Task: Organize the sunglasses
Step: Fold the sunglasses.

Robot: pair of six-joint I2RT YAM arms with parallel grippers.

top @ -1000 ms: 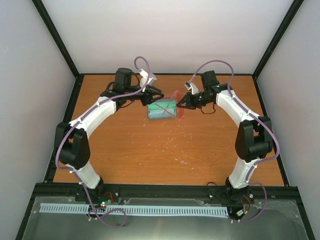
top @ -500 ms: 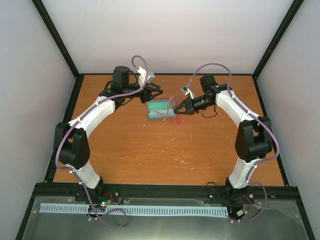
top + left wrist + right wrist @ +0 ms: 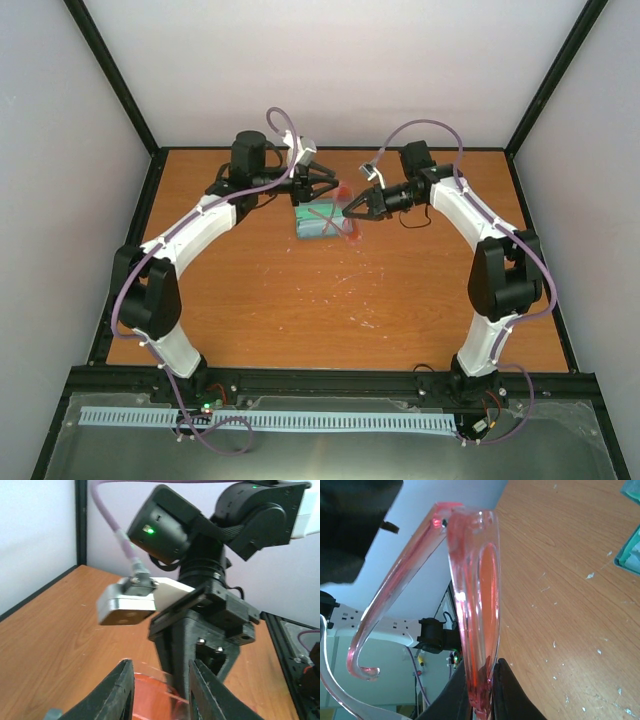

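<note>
Pretty bare setup: a scuffed orange wooden tabletop, boxed in at its far, left and right sides by plain pale lilac-white walls. Black metal frame rails run up from its corners. Past its near edge, a white slotted plastic strip lies on grey sheet metal.

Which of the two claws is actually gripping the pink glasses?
The right gripper: its fingers pinch the sunglasses by the frame. The left gripper is open, fingers spread apart.
</note>
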